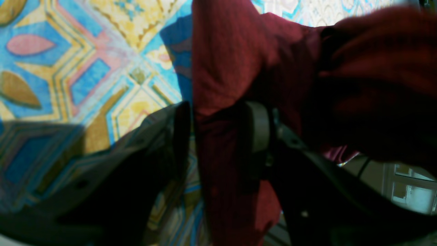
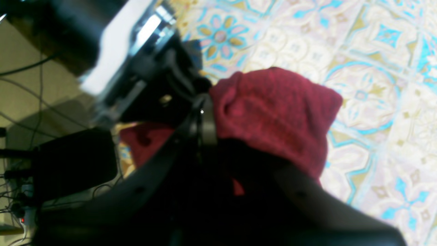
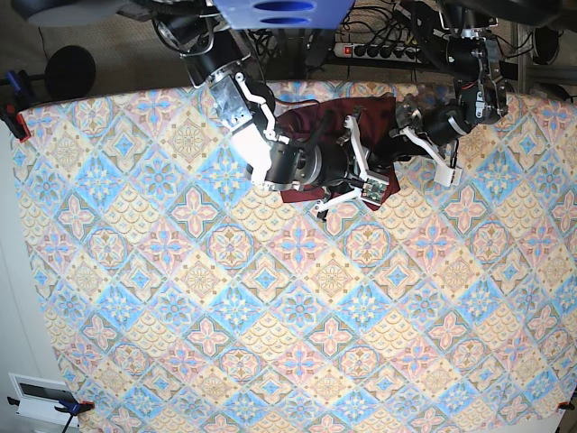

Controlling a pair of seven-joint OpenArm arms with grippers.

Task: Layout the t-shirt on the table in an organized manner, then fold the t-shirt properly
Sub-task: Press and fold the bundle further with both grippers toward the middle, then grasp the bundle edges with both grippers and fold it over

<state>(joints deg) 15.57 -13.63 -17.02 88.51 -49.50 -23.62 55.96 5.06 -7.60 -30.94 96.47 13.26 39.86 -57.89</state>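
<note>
The maroon t-shirt [image 3: 325, 122] lies bunched in a small heap at the back middle of the patterned table [image 3: 270, 316]. Both grippers meet at that heap. In the left wrist view, a thick band of the t-shirt [image 1: 225, 61] runs up between the two fingers of my left gripper [image 1: 220, 112], which is shut on it well above the table [image 1: 85, 68]. In the right wrist view, my right gripper [image 2: 213, 116] is shut on a wad of the t-shirt [image 2: 276, 112] that drapes over and hides one finger. In the base view, my right gripper [image 3: 347, 171] and left gripper [image 3: 389, 155] sit close together.
A power strip with cables [image 3: 379, 50] lies behind the table's back edge. Clamps [image 3: 11, 117] hold the cloth at the left corners. The other arm's body [image 2: 136, 51] is very close in the right wrist view. A black box [image 2: 75, 160] stands off the table.
</note>
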